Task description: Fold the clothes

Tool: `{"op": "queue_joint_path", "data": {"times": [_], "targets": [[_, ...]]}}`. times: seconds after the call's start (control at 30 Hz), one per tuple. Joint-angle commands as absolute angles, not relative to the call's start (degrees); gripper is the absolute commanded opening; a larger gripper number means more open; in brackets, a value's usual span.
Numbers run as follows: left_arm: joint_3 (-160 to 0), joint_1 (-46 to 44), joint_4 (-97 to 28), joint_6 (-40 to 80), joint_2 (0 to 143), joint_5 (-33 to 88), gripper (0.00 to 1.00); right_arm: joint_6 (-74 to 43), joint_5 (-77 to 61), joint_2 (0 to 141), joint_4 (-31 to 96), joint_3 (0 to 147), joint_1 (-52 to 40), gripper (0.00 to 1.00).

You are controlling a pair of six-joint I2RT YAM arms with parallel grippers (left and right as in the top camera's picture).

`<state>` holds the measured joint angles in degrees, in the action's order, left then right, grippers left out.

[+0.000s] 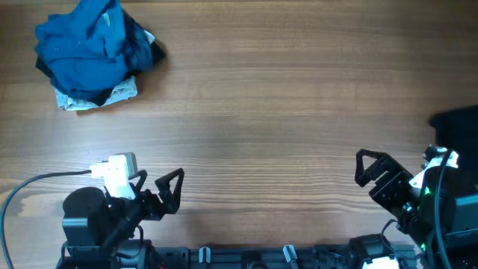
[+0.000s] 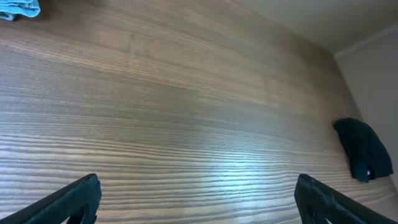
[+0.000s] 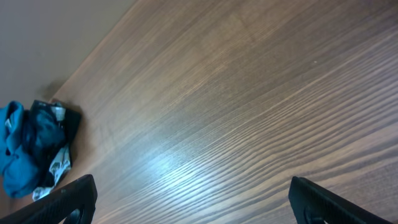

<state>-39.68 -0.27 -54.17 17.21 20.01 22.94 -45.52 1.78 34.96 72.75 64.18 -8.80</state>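
A heap of crumpled clothes point(image 1: 93, 48), mostly blue with dark and white pieces, lies at the far left of the wooden table. It also shows in the right wrist view point(image 3: 34, 155), and its edge shows in the left wrist view point(image 2: 18, 9). A dark garment point(image 1: 457, 123) lies at the right edge, also in the left wrist view point(image 2: 364, 149). My left gripper point(image 1: 166, 190) is open and empty near the front left. My right gripper point(image 1: 370, 168) is open and empty near the front right. Both hover over bare wood, far from the clothes.
The wooden table point(image 1: 261, 112) spreads between the heap and the dark garment. The arm bases and cables sit along the front edge point(image 1: 246, 258). A wall borders the far side in the wrist views.
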Motion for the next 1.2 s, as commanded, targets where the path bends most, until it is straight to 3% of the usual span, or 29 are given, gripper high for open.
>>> {"op": "queue_joint_path", "data": {"times": [0.0, 0.37, 0.53, 0.77, 0.9, 1.17], "targets": [[-39.2, -0.49, -54.06, 17.15, 19.66, 22.48, 1.0, -48.01, 5.08, 34.63, 72.73, 64.03, -8.69, 1.0], [-39.2, -0.49, -54.06, 17.15, 19.66, 22.46, 1.0, -41.17, 9.54, 34.65, 70.06, 62.35, -8.71, 1.0], [-39.2, -0.49, -54.06, 17.15, 19.66, 22.48, 1.0, -32.75, 5.45, 28.91, 53.21, 50.54, -6.83, 1.0], [-39.2, -0.49, -54.06, 17.15, 19.66, 22.46, 1.0, -31.77, 0.45, 13.47, 31.86, 28.29, -2.39, 1.0], [-39.2, -0.49, -54.06, 17.15, 19.66, 22.48, 1.0, -21.28, -3.07, 7.35, 18.98, 19.29, -1.04, 1.0], [-39.2, -0.49, -54.06, 17.15, 19.66, 22.46, 1.0, -21.02, -2.26, 0.47, 0.49, 7.64, -1.04, 1.0]]}}
